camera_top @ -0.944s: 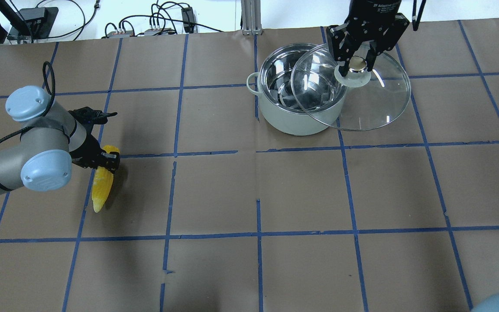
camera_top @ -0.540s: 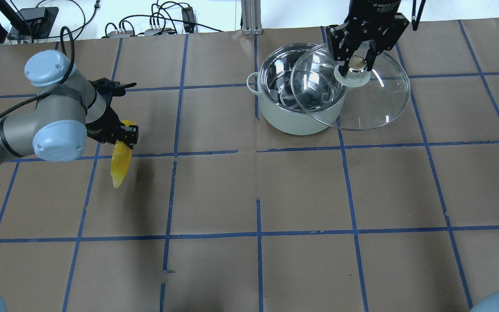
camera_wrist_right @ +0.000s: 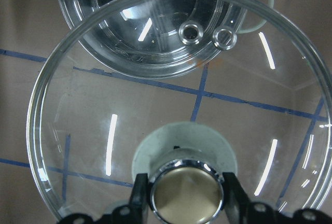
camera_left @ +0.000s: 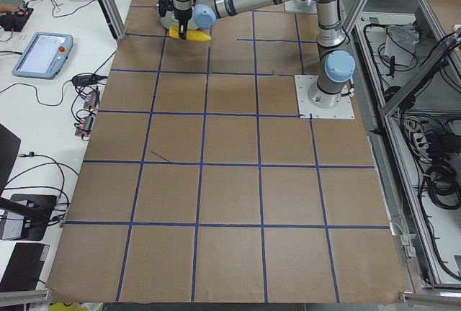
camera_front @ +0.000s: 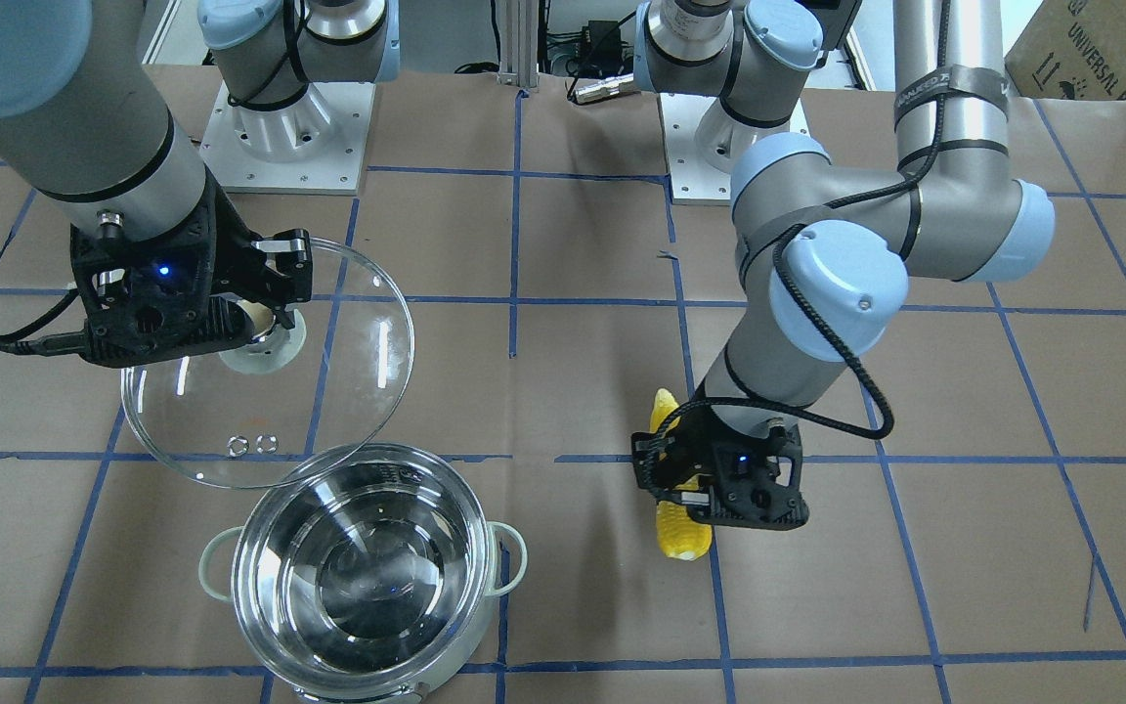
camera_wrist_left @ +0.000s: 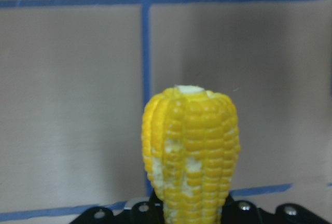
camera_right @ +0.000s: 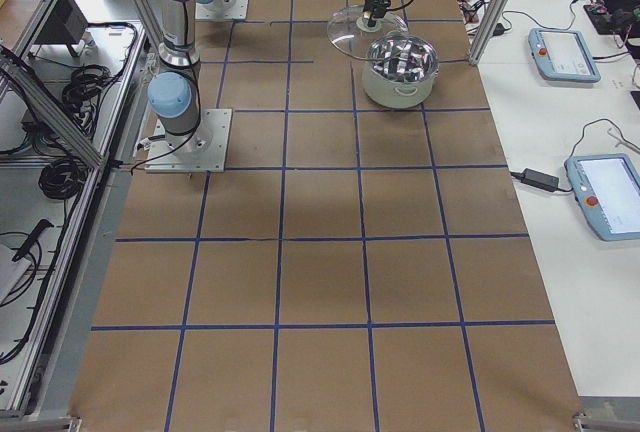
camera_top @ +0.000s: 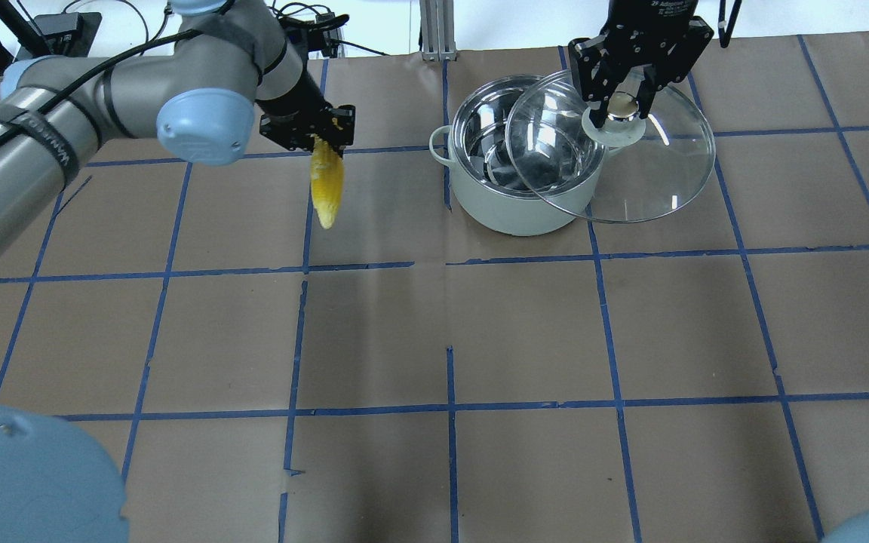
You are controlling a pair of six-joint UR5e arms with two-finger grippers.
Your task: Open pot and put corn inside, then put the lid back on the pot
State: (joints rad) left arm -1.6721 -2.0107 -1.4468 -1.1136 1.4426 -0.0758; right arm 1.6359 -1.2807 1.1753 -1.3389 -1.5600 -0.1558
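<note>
A table (camera_top: 525, 332) covered in brown paper, gridded with blue tape, carries a round, shiny stainless-steel pot (camera_top: 483, 151), uncovered, standing well away from two white metal base plates (camera_front: 343, 161).

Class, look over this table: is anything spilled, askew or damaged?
Nothing is spilled. The paper cover looks torn along a blue tape line left of centre. The lid hangs from the right tool, the corn from the left tool.

pot (camera_top: 510, 215) mouth is open on its left side, facing the left hand (camera_top: 323, 134) with the corn (camera_top: 327, 185); only bare table (camera_top: 389, 196) between them. The right hand (camera_top: 619, 105) holds the lid (camera_top: 653, 181) raised, overhanging the pot's right rim. Probably just the edge; clearance is hard to judge.
</note>
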